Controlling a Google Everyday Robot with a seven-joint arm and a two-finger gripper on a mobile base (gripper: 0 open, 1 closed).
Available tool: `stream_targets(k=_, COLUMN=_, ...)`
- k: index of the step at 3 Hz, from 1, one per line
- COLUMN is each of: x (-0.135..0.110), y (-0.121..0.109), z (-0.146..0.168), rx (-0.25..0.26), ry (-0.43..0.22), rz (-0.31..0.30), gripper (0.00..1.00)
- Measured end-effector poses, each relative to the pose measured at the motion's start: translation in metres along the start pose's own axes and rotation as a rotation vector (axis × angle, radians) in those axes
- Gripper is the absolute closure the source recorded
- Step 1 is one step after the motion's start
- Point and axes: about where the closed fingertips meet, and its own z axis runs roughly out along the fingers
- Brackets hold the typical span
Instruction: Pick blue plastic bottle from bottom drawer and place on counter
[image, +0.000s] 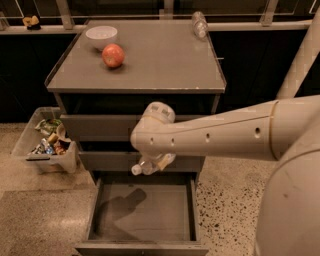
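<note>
My gripper (156, 163) hangs under the white wrist, in front of the middle drawer and above the open bottom drawer (142, 235). It is shut on the blue plastic bottle (144, 167), a small clear bottle that lies roughly level with its white cap pointing left. The drawer's flat grey floor holds only the arm's shadow. The counter (160, 65) is the broad grey cabinet top behind and above the gripper.
On the counter stand a white bowl (101, 36) and a red apple (113, 55) at the left, and another clear bottle (199, 24) at the back right. A plastic bin of wrappers (45, 147) sits on the floor left of the cabinet. My arm spans the right side.
</note>
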Motion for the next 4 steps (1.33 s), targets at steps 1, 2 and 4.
stream_targets(k=1, x=0.051, y=-0.016, z=-0.047, rx=0.029, ry=-0.002, rz=0.039, gripper=1.0)
stream_targets(k=2, x=0.074, y=-0.039, z=-0.097, rx=0.057, ry=0.062, rz=-0.055, gripper=1.0)
stream_targets(k=4, x=0.079, y=-0.046, z=-0.102, rx=0.03, ry=0.058, rz=-0.098, gripper=1.0)
